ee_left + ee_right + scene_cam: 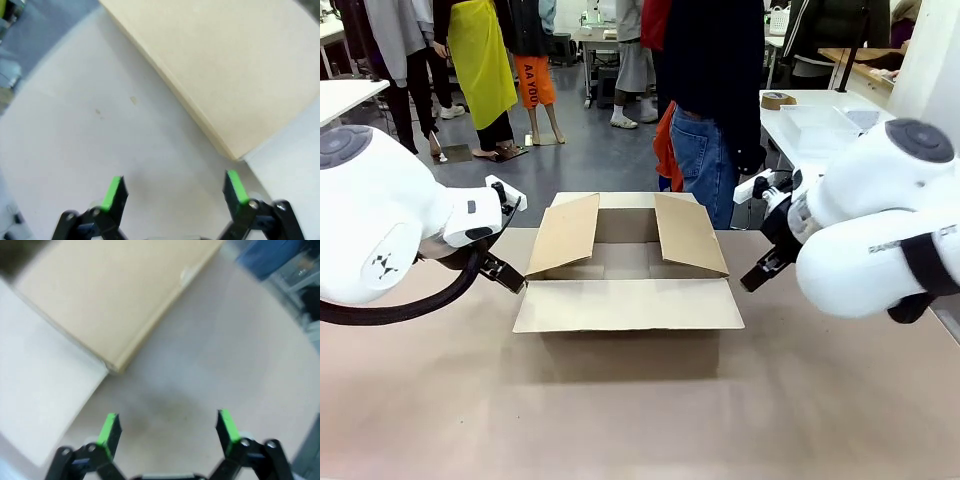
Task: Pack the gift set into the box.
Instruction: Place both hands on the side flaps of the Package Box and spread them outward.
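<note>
The large brown cardboard box (pixel 630 300) stands open in the middle of the table, its side flaps raised and its front flap folded out flat. My left gripper (pixel 502 271) hovers just off the box's left front corner; the left wrist view shows it open (pixel 175 192) above bare tabletop, with a box flap (pixel 240 65) ahead. My right gripper (pixel 760 272) hangs beside the box's right side, and in the right wrist view it is open (pixel 170 432), empty, with a flap (pixel 115 295) ahead. The gift set is out of view.
A person in a dark top and jeans (pixel 705 150) stands at the far edge behind the box. A white side table (pixel 820 150) at the right carries a clear tub (pixel 815 125) and a tape roll (pixel 778 100). Bare tabletop (pixel 640 420) lies in front.
</note>
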Available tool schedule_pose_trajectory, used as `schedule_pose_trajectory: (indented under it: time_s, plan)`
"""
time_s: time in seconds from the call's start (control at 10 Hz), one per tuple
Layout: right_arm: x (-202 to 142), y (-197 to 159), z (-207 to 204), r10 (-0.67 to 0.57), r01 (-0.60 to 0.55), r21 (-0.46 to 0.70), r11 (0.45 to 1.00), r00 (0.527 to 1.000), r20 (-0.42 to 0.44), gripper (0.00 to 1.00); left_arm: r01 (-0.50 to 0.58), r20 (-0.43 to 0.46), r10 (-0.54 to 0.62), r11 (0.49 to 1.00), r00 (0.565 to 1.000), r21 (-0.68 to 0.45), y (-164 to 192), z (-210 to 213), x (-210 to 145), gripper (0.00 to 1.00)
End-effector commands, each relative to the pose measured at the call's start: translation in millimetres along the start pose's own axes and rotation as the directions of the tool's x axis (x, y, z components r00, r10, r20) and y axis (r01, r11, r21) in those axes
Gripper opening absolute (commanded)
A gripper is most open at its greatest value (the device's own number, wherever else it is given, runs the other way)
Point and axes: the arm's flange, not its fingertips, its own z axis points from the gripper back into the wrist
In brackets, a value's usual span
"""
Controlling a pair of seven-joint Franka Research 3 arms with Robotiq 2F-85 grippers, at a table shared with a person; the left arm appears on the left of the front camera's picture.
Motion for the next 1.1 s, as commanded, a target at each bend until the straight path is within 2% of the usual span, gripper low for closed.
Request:
schedule_pose_trajectory:
  time_s: [0.0,0.1,0.2,0.3,0.4,0.5,0.6,0.7,0.8,0.9,1.0]
  plan:
    - [-32,-17,55,0.007,-0.001,0.098,0.995,0.998,-0.056,1.0,-0.028,-0.076,0.018,0.989,0.997,-0.143,14,65,-51,1.0]
    - [-50,-34,87,-0.149,0.144,0.122,0.982,0.988,0.031,1.0,-0.084,0.086,0.1,0.981,0.991,-0.176,25,111,-77,1.0]
    - [-65,-52,114,-0.298,0.279,0.185,0.942,0.95,0.09,1.0,-0.164,0.226,0.214,0.961,0.95,-0.221,34,151,-97,1.0]
    - [-83,-74,136,-0.467,0.415,0.303,0.858,0.876,0.122,1.0,-0.233,0.354,0.345,0.918,0.869,-0.322,50,183,-119,1.0]
    - [-108,-99,157,-0.613,0.508,0.45,0.735,0.781,0.12,1.0,-0.278,0.428,0.474,0.852,0.77,-0.443,74,205,-147,1.0]
    - [-141,-129,168,-0.752,0.559,0.605,0.567,0.652,0.102,1.0,-0.305,0.437,0.575,0.781,0.692,-0.546,103,211,-179,1.0]
    - [-188,-165,171,-0.88,0.551,0.749,0.368,0.466,0.089,1.0,-0.371,0.395,0.687,0.688,0.609,-0.624,137,206,-216,1.0]
    - [-228,-192,163,-0.95,0.498,0.843,0.203,0.308,0.047,1.0,-0.423,0.336,0.782,0.582,0.525,-0.694,166,188,-249,1.0]
    - [-262,-208,148,-0.985,0.458,0.884,0.094,0.17,0.016,1.0,-0.458,0.255,0.861,0.46,0.44,-0.761,190,160,-275,1.0]
    - [-288,-217,131,-0.997,0.395,0.916,0.062,0.059,0.042,1.0,-0.541,0.159,0.922,0.34,0.353,-0.769,200,125,-287,1.0]
    - [-296,-215,112,-0.991,0.444,0.888,0.12,-0.004,0.136,1.0,-0.566,0.07,0.94,0.26,0.334,-0.782,208,90,-293,1.0]
